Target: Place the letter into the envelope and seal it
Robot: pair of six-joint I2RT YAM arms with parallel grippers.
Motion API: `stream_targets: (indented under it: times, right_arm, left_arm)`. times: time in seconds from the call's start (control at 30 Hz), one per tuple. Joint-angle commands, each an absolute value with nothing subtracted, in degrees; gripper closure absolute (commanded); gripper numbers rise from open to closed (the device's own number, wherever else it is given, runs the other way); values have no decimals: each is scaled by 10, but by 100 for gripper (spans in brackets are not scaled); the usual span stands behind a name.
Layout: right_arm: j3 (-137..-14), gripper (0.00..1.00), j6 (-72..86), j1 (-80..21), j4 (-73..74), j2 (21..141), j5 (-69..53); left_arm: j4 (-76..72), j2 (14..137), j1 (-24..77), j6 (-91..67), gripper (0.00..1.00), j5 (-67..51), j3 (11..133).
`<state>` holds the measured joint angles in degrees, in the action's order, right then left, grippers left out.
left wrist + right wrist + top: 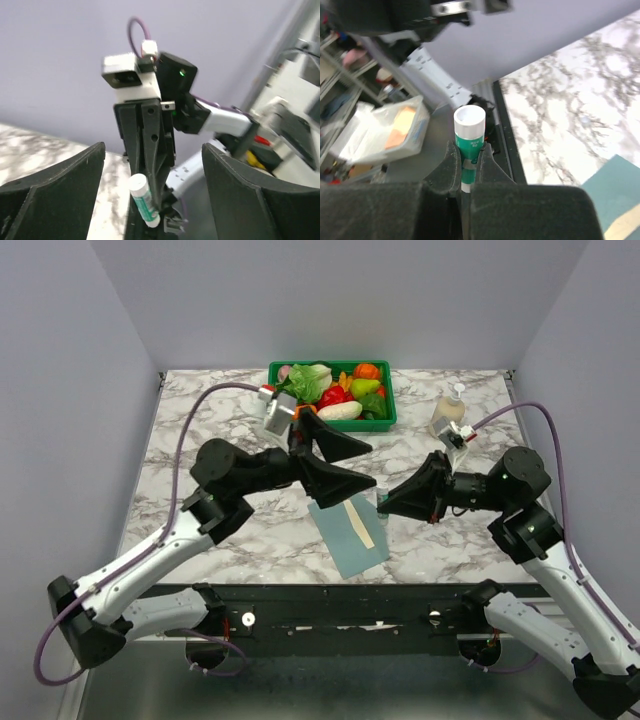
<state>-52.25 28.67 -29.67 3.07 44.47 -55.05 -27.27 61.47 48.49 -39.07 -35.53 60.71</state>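
The teal envelope (pixel 345 540) lies flat on the marble table near the front edge. A narrow beige strip of the letter (pixel 362 527) shows on it. Just above the envelope's far end my left gripper (pixel 372 466) hangs open, its jaws wide and nothing between them. My right gripper (pixel 381 504) faces it from the right and is shut on a green-and-white glue stick (pixel 469 131). In the left wrist view the left gripper (pixel 154 150) frames the right gripper and its glue stick (pixel 144 200). In the right wrist view, past the right gripper (pixel 470 149), a corner of the envelope (pixel 615 185) and the letter (pixel 625 227) shows.
A green bin (pixel 391 408) of toy vegetables stands at the back centre. A small clear bottle (pixel 448 412) stands at the back right. The black table rail (pixel 330 595) runs along the front, between the arm bases.
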Motion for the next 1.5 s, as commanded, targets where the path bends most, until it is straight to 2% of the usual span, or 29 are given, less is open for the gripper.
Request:
stream_targets:
  times: [0.0, 0.1, 0.2, 0.23, 0.33, 0.43, 0.6, 0.9, 1.3, 1.37, 1.4, 1.43, 1.47]
  right_arm:
    - [-489, 99, 300, -300, 52, 430, -408]
    - [-487, 99, 301, -300, 54, 432, -383]
    - [-488, 99, 300, -300, 62, 430, -356]
    - [-490, 99, 300, -300, 62, 429, -351]
    - [-497, 99, 297, -300, 62, 425, -347]
    - [-511, 99, 293, -300, 69, 429, -365]
    - [-535, 99, 290, -300, 87, 464, -435]
    - [-559, 99, 293, -301, 108, 496, -441]
    - [-555, 99, 300, -301, 111, 497, -434]
    - [-554, 99, 301, -301, 111, 498, -438]
    - [-553, 99, 298, -301, 111, 497, -436]
    - [-554, 99, 294, -301, 117, 491, -432]
    - [-555, 99, 289, -301, 123, 488, -422]
  left_arm:
    - [-78, 537, 479, -309, 14, -151, 593]
    - [-3, 527, 480, -319, 19, -77, 586]
    - [-1, 525, 480, -347, 36, -71, 560]
    - [-1, 526, 481, -352, 48, -70, 554]
    - [34, 533, 485, -361, 67, -38, 546]
    - [79, 550, 490, -355, 76, -8, 559]
    - [137, 587, 504, -340, 71, 28, 609]
    - [200, 685, 579, -284, 70, 76, 718]
    - [178, 715, 617, -302, 70, 92, 712]
    - [177, 717, 618, -301, 66, 94, 714]
    - [184, 717, 618, -300, 61, 98, 715]
    - [190, 714, 618, -300, 51, 107, 716]
    - [195, 708, 618, -299, 47, 131, 715]
